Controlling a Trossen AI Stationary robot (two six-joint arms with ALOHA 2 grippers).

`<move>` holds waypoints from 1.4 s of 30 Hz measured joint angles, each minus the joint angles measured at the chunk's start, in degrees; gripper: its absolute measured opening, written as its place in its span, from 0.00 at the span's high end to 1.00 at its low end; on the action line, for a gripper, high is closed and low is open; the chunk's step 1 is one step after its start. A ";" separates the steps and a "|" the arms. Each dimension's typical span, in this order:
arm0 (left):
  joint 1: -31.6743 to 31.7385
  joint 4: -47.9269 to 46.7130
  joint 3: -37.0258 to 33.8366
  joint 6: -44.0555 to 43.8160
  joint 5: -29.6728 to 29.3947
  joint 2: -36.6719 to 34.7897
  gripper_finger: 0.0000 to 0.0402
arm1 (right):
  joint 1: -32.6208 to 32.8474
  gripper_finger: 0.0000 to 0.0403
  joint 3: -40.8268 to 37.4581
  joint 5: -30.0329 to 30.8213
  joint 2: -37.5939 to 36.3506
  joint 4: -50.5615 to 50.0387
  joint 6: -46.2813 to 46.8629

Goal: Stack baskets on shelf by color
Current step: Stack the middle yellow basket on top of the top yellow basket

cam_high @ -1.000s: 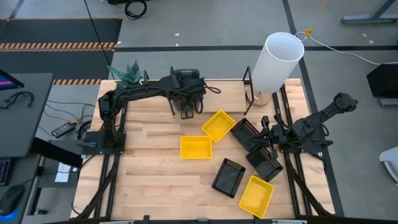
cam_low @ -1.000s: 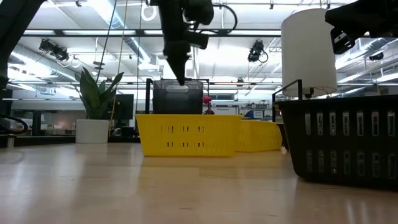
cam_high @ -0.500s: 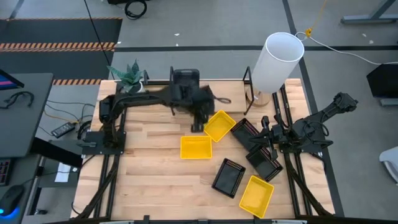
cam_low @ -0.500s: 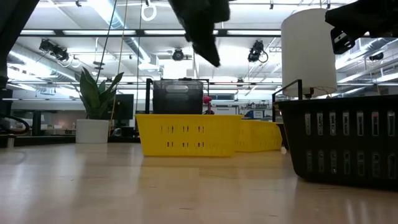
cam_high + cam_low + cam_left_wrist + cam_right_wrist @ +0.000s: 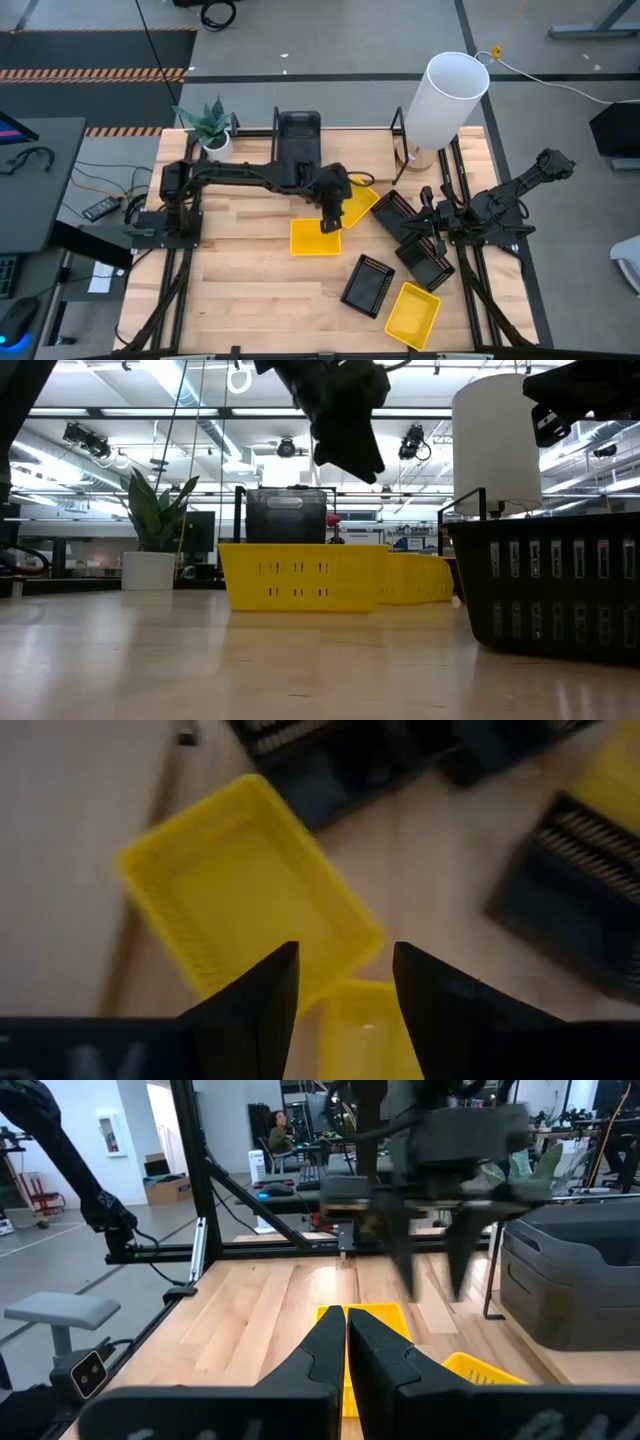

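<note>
Fingers spread above yellow baskets.

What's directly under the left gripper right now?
The left gripper hangs open over two yellow baskets: the tilted one and the nearer one. Both look empty where visible; the gripper's fingers cover part of the nearer one.

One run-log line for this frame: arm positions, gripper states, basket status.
left gripper: open, above the yellow baskets mid-table, holding nothing | right gripper: shut, empty, parked at the right side | dark grey basket: on the shelf
</note>
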 joint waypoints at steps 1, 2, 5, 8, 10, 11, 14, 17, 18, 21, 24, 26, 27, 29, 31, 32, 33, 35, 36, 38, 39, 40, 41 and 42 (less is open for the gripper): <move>-0.24 -1.32 0.22 -1.12 1.75 -0.01 0.57 | 0.00 0.94 0.00 0.00 0.00 0.02 0.00; -0.45 -3.37 0.56 -2.20 3.26 0.01 0.57 | 0.00 0.94 0.00 -0.02 0.00 0.00 0.00; -1.34 -6.08 0.94 -2.68 4.43 0.01 0.57 | 0.01 0.94 0.00 -0.02 0.00 0.00 0.01; -2.40 -6.62 0.94 -0.08 -1.24 0.04 0.57 | 0.01 0.94 0.00 0.00 0.00 0.00 0.00; -3.15 -5.21 0.94 3.75 -6.03 0.01 0.57 | 0.02 0.94 0.00 -0.02 0.00 0.00 0.00; -3.49 -4.53 0.94 6.30 -8.43 0.01 0.57 | 0.00 0.94 0.00 0.00 0.00 0.00 0.00; -4.22 -1.14 1.01 13.70 -14.58 0.99 0.57 | 0.00 0.94 0.00 -0.01 0.00 0.00 0.00; -4.21 2.20 1.05 16.88 -16.65 2.87 0.57 | 0.00 0.94 0.00 0.00 0.01 0.00 0.00; -4.02 2.64 1.04 17.31 -16.68 3.67 0.57 | 0.02 0.94 0.00 -0.02 0.02 0.03 0.01; -3.26 3.76 1.03 17.91 -16.83 6.65 0.57 | 0.02 0.94 0.00 -0.01 0.02 0.11 0.01; -2.14 3.07 0.94 17.80 -16.74 9.14 0.57 | 0.01 0.94 0.00 0.00 0.02 0.20 0.01; -1.17 2.45 0.94 17.30 -15.51 10.30 0.57 | 0.02 0.94 0.00 -0.02 0.02 0.33 0.00; -0.71 1.42 0.92 17.01 -14.57 10.84 0.57 | 0.00 0.94 0.00 -0.02 0.00 0.35 0.00; 0.07 0.51 0.94 15.83 -11.67 11.38 0.57 | 0.02 0.94 0.00 -0.02 0.02 0.39 0.00; 0.57 -1.61 0.94 14.58 -9.32 11.56 0.57 | 0.00 0.94 0.00 0.00 0.00 0.62 0.00; 0.60 -1.81 1.01 14.35 -8.39 11.66 0.57 | 0.01 0.94 0.00 -0.02 0.02 0.69 0.01; 0.56 -3.07 1.03 14.07 -7.62 11.71 0.57 | 0.02 0.94 0.00 -0.02 0.02 0.69 0.00; 0.22 -6.48 1.39 13.30 -6.74 11.80 0.57 | 0.00 0.94 0.00 -0.01 0.02 0.95 0.01; 0.02 -7.27 1.60 13.09 -6.48 11.79 0.57 | 0.01 0.94 0.00 -0.02 0.02 0.95 0.00; -0.60 -8.12 1.79 12.97 -5.99 11.79 0.57 | 0.00 0.94 0.00 0.00 0.00 1.09 0.01; -0.91 -8.87 1.79 12.97 -5.55 11.79 0.57 | 0.02 0.94 0.00 0.00 0.02 1.09 0.00; -1.22 -9.53 1.80 12.97 -5.09 11.79 0.57 | 0.02 0.94 0.00 -0.02 0.02 1.09 0.01; -1.59 -10.60 2.07 12.98 -4.83 11.79 0.57 | 0.00 0.94 0.00 -0.01 0.01 1.09 0.01; -1.92 -11.69 2.46 12.97 -4.55 11.79 0.57 | 0.00 0.94 0.00 0.00 0.02 1.09 0.00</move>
